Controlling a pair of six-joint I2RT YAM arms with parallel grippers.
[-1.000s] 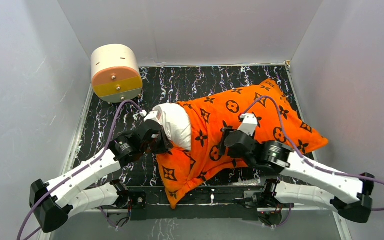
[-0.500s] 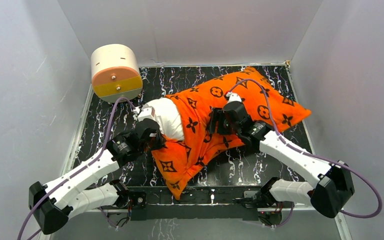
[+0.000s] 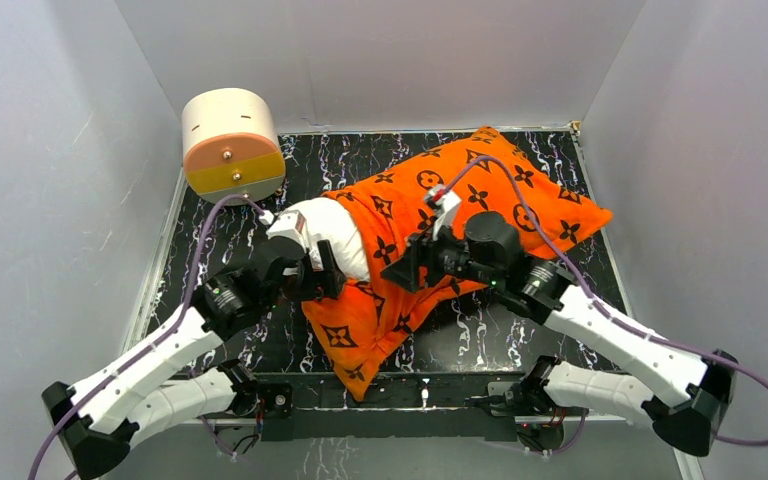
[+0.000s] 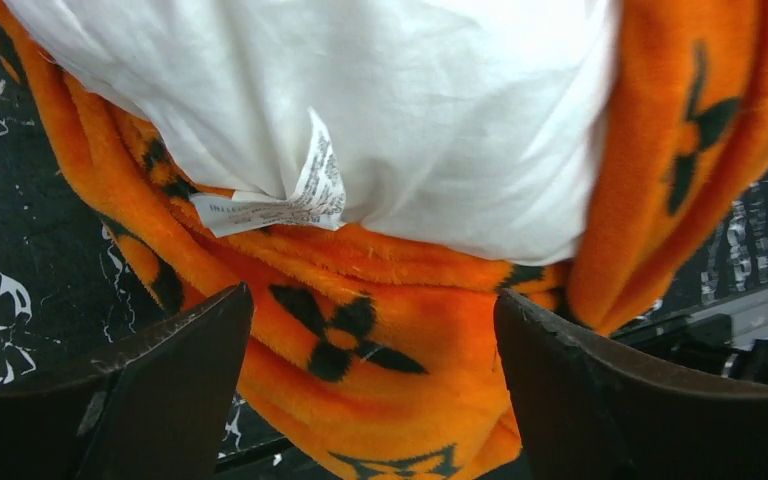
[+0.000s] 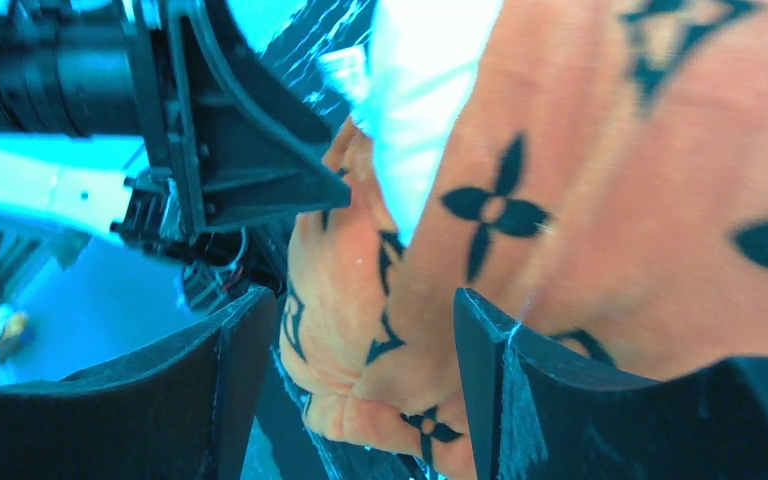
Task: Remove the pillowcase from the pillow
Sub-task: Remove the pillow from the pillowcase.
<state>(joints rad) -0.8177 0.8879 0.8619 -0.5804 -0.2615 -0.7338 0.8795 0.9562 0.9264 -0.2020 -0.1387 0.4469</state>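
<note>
— How's the light from above?
— Bright and even. The walls read pale grey with no glare, and only soft shadows sit on the dark floor under the pillowcase.
— And the wrist cameras?
— The left one is sharp on the pillow and its label. The left gripper is nearly black, and the right edge smears. The right one has a heavy blue cast, washed-out whites and blur in parts.

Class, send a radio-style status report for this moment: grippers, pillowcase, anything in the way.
Left gripper open at bare end of pillow. Right gripper open over pillowcase. Most of pillow covered. Cylinder far left, not in the way.
</note>
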